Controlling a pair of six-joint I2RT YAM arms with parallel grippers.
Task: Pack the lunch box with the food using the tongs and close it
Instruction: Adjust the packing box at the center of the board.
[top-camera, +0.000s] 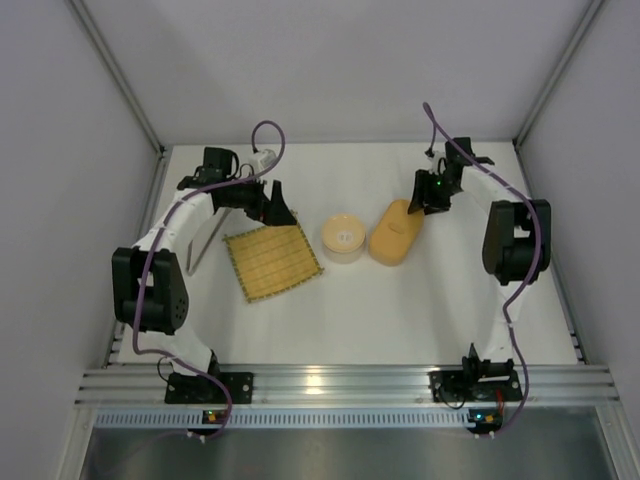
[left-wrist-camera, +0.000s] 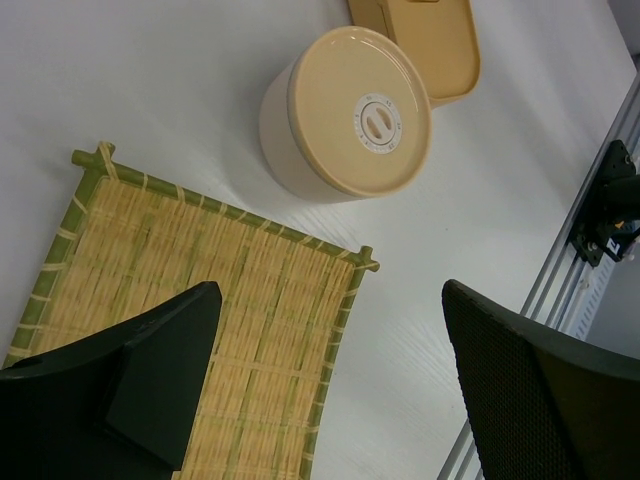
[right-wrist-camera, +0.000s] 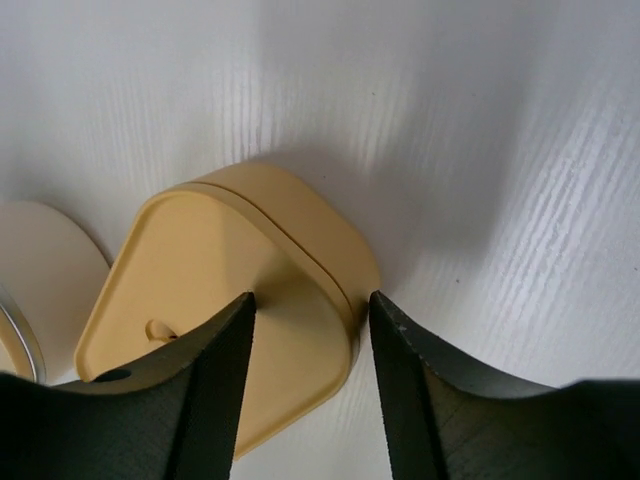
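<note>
You had two robot arms, the left arm (top-camera: 172, 226) and the right arm (top-camera: 515, 240), one lunch box (top-camera: 395, 232), one round lidded container (top-camera: 342, 238), one bamboo mat (top-camera: 271, 261) and one pair of tongs (top-camera: 204, 244).

We see a white table (top-camera: 400, 310) carrying four things in a row — tongs (top-camera: 203, 245) leftmost, then mat (top-camera: 272, 260), round tub (top-camera: 343, 238), lunch box (top-camera: 395, 232) just beside it.
</note>
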